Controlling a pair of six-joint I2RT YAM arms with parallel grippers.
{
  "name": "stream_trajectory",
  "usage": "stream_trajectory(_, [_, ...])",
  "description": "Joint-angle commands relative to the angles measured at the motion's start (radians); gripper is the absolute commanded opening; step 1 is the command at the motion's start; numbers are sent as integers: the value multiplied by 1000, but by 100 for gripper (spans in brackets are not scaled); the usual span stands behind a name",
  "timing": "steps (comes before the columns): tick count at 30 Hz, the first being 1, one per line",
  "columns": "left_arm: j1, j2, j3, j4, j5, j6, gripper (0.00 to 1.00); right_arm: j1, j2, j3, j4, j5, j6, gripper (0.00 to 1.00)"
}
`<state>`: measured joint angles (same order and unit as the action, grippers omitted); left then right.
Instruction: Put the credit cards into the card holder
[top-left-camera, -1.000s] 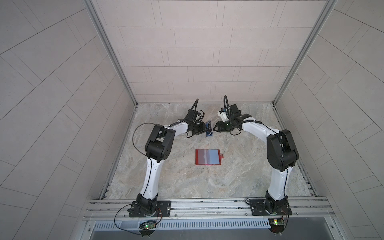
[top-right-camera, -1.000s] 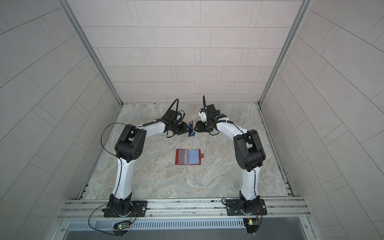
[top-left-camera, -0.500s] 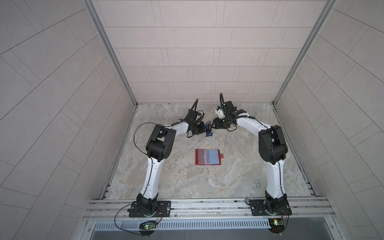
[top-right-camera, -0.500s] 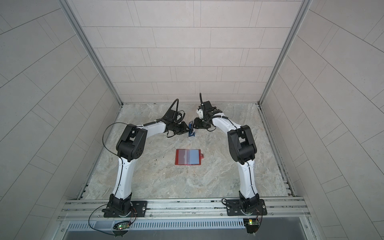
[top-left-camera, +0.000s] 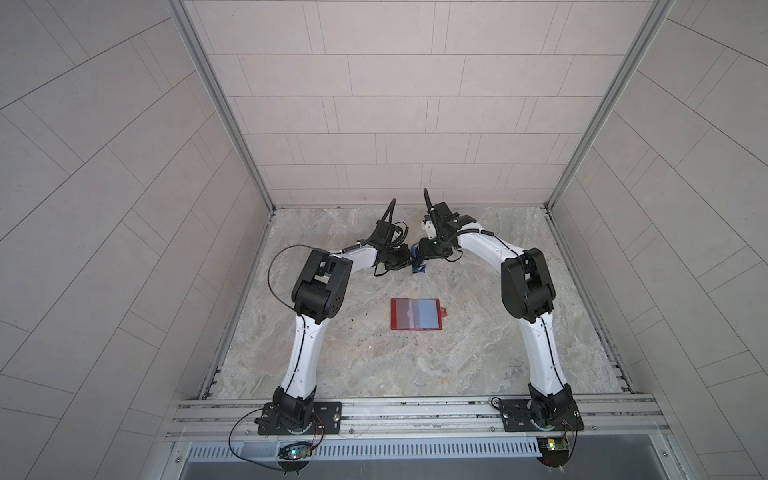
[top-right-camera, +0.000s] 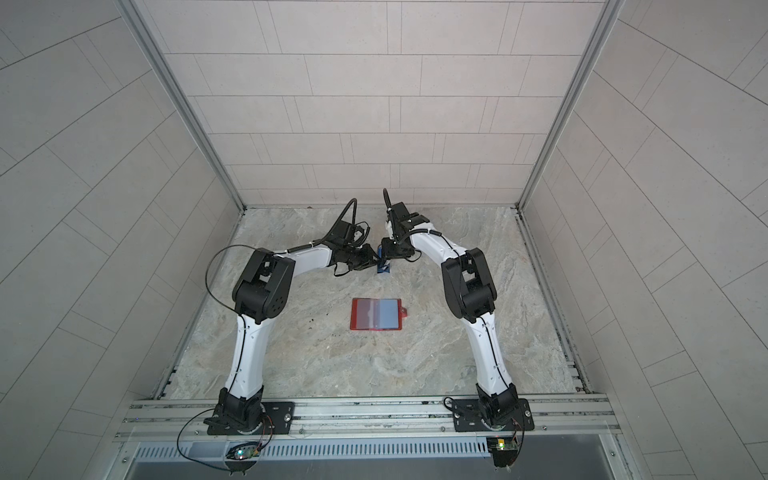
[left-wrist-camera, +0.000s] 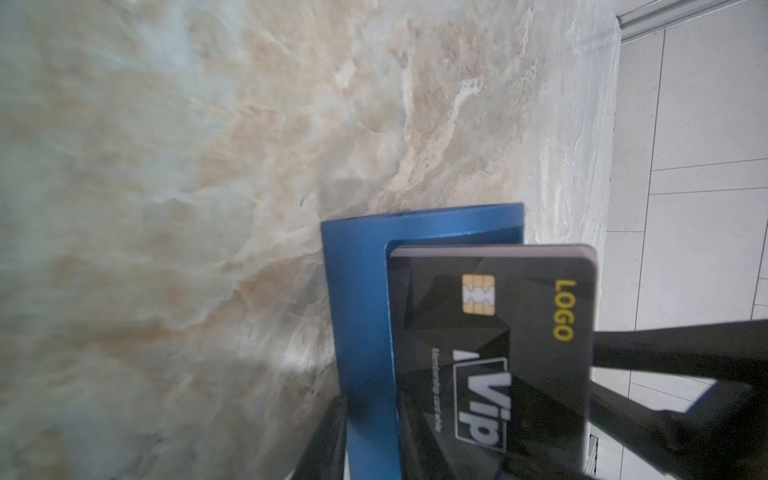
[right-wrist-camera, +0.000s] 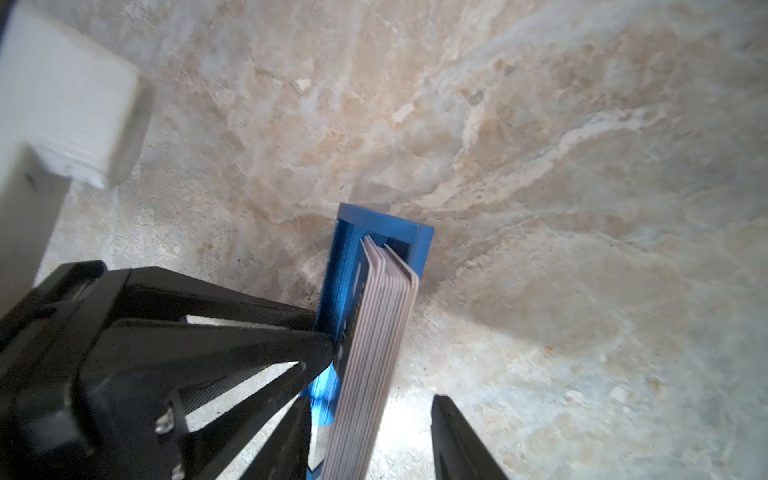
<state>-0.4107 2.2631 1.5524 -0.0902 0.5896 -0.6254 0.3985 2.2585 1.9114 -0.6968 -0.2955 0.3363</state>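
"Marbled tabletop under a tiled back wall. What does the right gripper have?" asks the first.

"Nothing yet," says the second. "Its jaws stand apart, one finger on each side of the credit cards, with lit tabletop showing between one finger and the stack. The cards stand on edge in a small blue stand, with the black VIP card outermost."

"Which way do they run?"

"Their long axis is level with the tabletop and runs roughly from the robot's side toward the back wall. So the jaws lie across the stack's thickness. Closing would likely meet the faces, not the ends."

"And the left gripper?"

"Its fingertip is at the stand, on the black card's side. Whether it grips anything cannot be told."

"Where must a card go?"

"To the card holder. It lies open and flat in both top views, well apart from the stand, on the robot's side of it and about midway between left and right. Either gripper looks equally near it, but the right looks better placed for the lift."
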Motion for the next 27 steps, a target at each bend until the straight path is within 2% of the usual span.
stream_trajectory(1, [0, 15, -30, -49, -27, 3, 25, 6, 30, 34, -55, 62, -11, 49])
stream_trajectory(21, [-1, 30, -54, -69, -64, 11, 25, 33, 79, 136, -159, 184, -23, 45])
stream_trajectory(27, [-1, 30, -57, -74, -68, 13, 25, 34, 79, 159, -180, 190, -24, 42])
